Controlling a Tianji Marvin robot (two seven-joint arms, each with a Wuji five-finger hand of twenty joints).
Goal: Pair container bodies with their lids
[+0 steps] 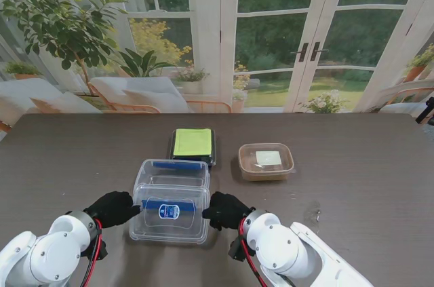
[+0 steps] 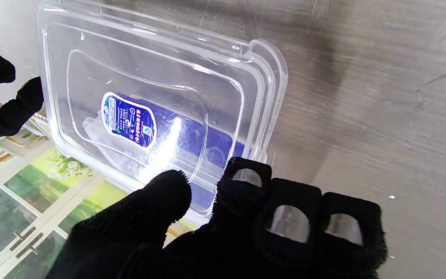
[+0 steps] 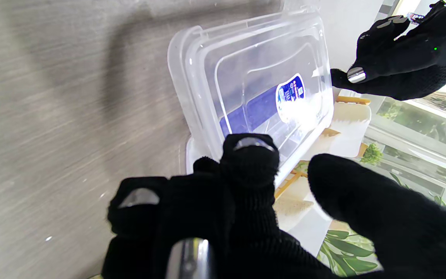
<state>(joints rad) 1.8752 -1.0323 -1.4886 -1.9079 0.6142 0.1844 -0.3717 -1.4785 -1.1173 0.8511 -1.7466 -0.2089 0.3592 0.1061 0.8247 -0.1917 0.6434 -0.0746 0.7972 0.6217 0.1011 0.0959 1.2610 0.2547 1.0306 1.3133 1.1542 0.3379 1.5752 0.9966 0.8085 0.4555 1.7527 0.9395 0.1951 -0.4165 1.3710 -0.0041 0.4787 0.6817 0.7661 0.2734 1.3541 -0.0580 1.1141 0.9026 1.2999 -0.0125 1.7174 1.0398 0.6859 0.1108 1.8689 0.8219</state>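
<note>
**Fingers on both short ends of the clear lid**

Fingers of our left hand curl in vs the left end of the clear lid, lower centre of the stand frame; fingers of our right hand do the same at its right end. In the left wrist view the thumb sits apart from three bunched fingertips, with the lid's rim lying between thumb and fingertips. Right wrist view matches: thumb split off from the other fingertips, lid edge in the gap. Whether either hand truly clamps the rim or just touches it, we can't tell.

Lid is transparent w/ a blue-and-white oval label at its middle. It is over the clear container body, whose far part w/ a blue strip shows just past the lid, towards frame centre. Lid looks shifted off the body, not seated on it; we can't tell more.

Farther up the frame, just past the clear body, sits a dark container w/ a yellow-green lid. To its right in the frame, apart from it, is a brown translucent container w/ a pale square inside. All sit on the dark wood-grain table.
</note>
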